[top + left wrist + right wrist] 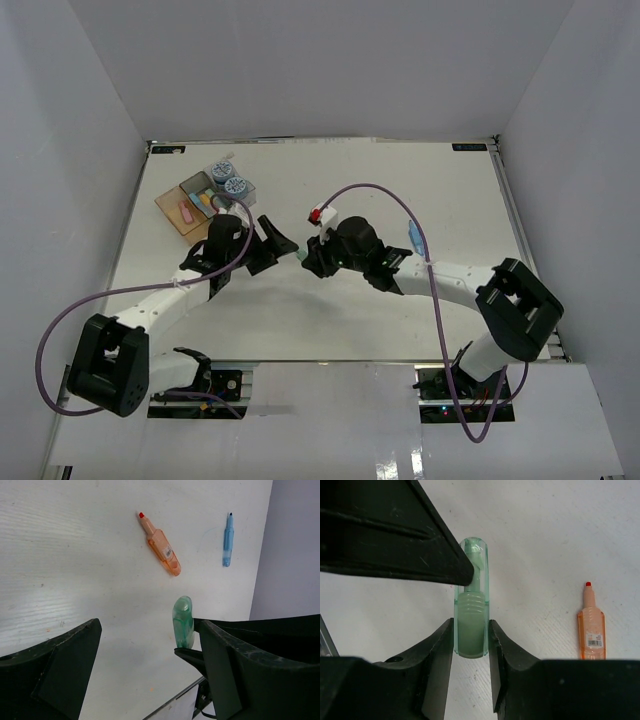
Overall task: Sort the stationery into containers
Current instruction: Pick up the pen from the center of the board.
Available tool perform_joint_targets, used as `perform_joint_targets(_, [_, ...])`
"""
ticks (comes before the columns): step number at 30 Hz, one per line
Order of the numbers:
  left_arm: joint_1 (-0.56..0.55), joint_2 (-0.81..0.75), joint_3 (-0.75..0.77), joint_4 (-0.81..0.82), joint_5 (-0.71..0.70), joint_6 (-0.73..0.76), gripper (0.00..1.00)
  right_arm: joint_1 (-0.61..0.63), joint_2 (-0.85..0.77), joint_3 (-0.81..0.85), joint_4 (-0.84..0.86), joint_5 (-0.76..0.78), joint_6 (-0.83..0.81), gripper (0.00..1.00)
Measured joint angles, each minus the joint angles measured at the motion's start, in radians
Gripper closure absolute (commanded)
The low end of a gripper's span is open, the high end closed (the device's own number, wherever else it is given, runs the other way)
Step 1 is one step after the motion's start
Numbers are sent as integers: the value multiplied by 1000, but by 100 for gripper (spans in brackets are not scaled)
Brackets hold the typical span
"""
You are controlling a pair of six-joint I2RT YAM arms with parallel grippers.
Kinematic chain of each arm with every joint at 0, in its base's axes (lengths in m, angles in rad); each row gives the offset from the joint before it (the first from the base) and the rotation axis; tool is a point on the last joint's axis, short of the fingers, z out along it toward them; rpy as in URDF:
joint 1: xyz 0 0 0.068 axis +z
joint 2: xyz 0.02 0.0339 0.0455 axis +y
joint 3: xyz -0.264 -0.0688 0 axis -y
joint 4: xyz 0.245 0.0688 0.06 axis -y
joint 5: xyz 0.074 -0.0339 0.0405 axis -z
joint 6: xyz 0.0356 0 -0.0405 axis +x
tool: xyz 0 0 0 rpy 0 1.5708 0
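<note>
A green marker point(471, 615) is held above the table with my right gripper point(471, 630) shut on its lower half. In the top view the two grippers meet mid-table around this green marker point(302, 256). My left gripper point(147, 630) is open, and the green marker point(183, 622) stands just inside its right finger point(240, 660), not pinched. An orange marker point(161, 545) and a blue marker point(228, 540) lie on the table beyond. The containers point(178, 202) sit at the back left, holding two patterned rolls point(229, 179) and a pink stick point(184, 213).
White walls enclose the table point(400, 310) on three sides. Purple cables loop from both arms above the surface. The orange marker point(591, 627) lies flat to the right of the right gripper.
</note>
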Motion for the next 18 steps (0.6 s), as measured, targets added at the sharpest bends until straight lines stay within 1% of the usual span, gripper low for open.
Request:
perform_joint_targets(3, [-38,25,31,10,-15,-13,14,0,-16,-10,39,5,26,78])
perform_joint_targets(6, [-65,45,56,32,-24,-23,20,0,-16,-14,57,9,42,78])
perform_joint_targets(7, [-71,50,63,39,-26,-25,24,0,-16,-18,65,12,47,78])
perform_joint_targets(9, [-82,64,74,54,-29,-31,29,0,-16,-26,77,13,58,77])
perform_joint_targets(10, [-87,72,79,63,-32,-34,36,0,-16,-30,80,14,60,77])
perform_joint_targets(13, [-98,98,87,77,-39,-42,49,0,-21,-43,95,17,69,76])
perform_joint_targets(14, [-101,106,90,80,-40,-44,58,0,-24,-46,96,18,72,76])
perform_joint_targets(16, [-107,117,93,85,-42,-45,65,0,-29,-52,106,19,79,75])
perform_joint_targets(17, [-109,121,93,89,-43,-45,72,0,-31,-55,113,20,82,75])
perform_joint_targets(18, [-110,124,94,92,-42,-48,75,0,-31,-57,114,21,84,72])
